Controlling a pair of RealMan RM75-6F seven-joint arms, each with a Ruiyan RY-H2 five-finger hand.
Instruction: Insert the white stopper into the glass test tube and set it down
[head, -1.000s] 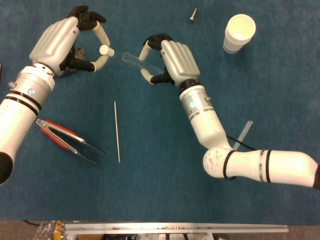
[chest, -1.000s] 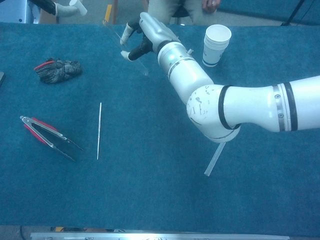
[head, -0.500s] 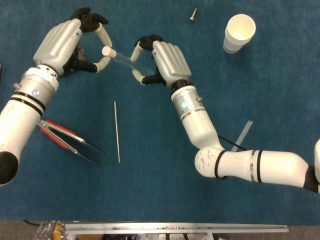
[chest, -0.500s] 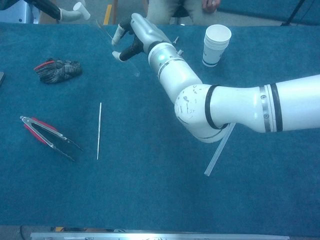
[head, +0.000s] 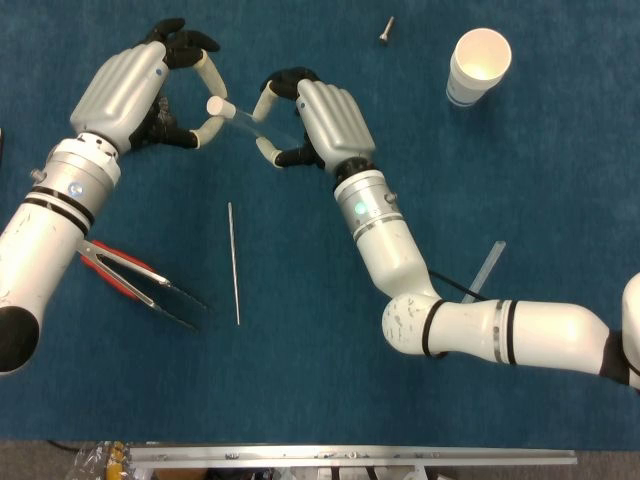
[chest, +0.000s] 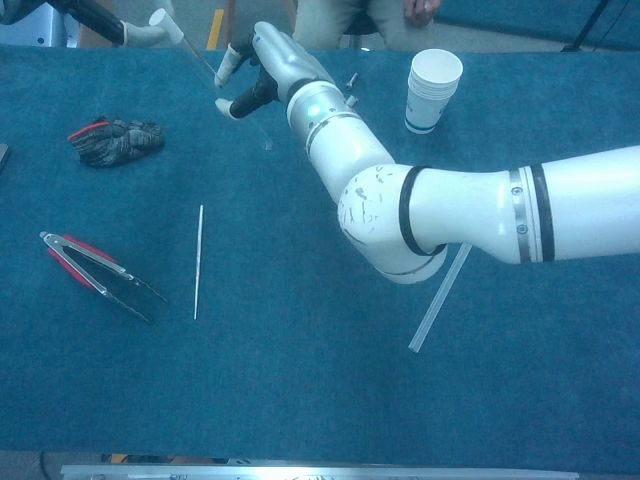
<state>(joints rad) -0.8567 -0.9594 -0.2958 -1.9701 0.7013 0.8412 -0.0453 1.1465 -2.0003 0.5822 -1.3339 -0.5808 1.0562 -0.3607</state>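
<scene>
Left hand (head: 135, 90) pinches the short white stopper (head: 214, 105) against the mouth of the clear glass test tube (head: 243, 116), gripped by the right hand (head: 322, 120).

You've got a counter (head: 330, 400) covered in teal-blue carpet-like cloth, with a metal rail (head: 350, 455) along the 6 o'clock edge. Someone's sitting past the 12 o'clock edge (chest: 365, 18).

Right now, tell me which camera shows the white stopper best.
The head view. There the white stopper sits in plain sight between the left hand's fingertips, meeting the mouth of the glass test tube held by the right hand. The chest view catches the stopper only small, at the top edge.
</scene>
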